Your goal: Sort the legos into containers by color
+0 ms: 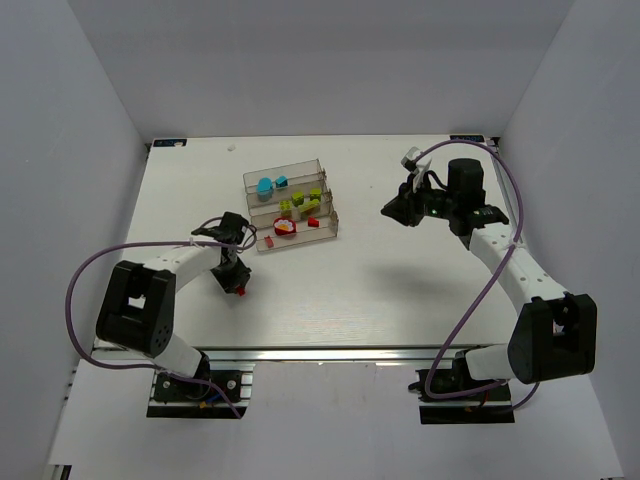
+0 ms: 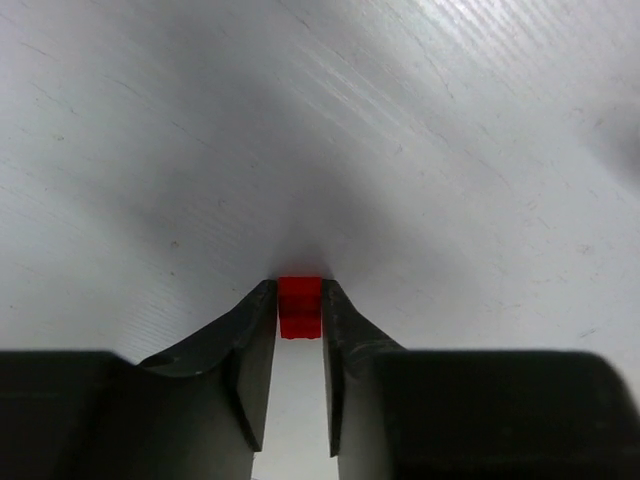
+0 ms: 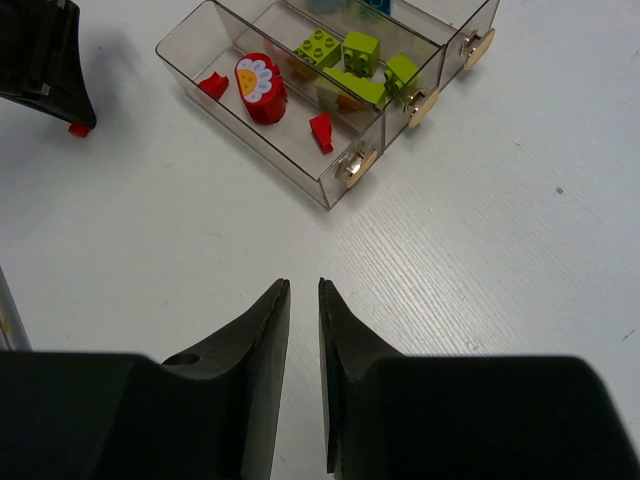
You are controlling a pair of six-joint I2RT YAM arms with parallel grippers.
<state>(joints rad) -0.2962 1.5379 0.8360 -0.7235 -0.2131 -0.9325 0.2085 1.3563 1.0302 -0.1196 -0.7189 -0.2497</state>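
The left hand (image 2: pixel 300 297) is down on the white surface (image 2: pixel 450 150), which has a matte finish with a fine streaked grain. Its 2 dark, smooth, curved fingers (image 2: pixel 255 330) are clamped on a small, glossy, square-edged red plastic brick (image 2: pixel 300 308). The brick fills the gap between the tips and sits on the surface, just near of the rack's left end.

The rack of 3 clear, smoky plastic troughs (image 1: pixel 305 172) stands left of centre, stepped and joined side by side. Each trough has thin straight walls and a round metallic disc (image 3: pixel 357 168) on its end.
- The far trough holds rounded cyan-blue bricks (image 1: pixel 270 184).
- The middle trough holds studded lime-green bricks (image 1: pixel 298 205).
- The near trough holds a round red piece with a white daisy face (image 3: pixel 260 85) and 2 small red wedges (image 3: pixel 322 130).

The right hand (image 3: pixel 304 290) hangs above the surface to the right of the rack, well apart from it. Its fingers stand slightly apart with only a narrow slit between them and nothing in it.

Bare surface lies open to the right of the rack and toward the near edge. Plain white walls close in the left, right and far sides.
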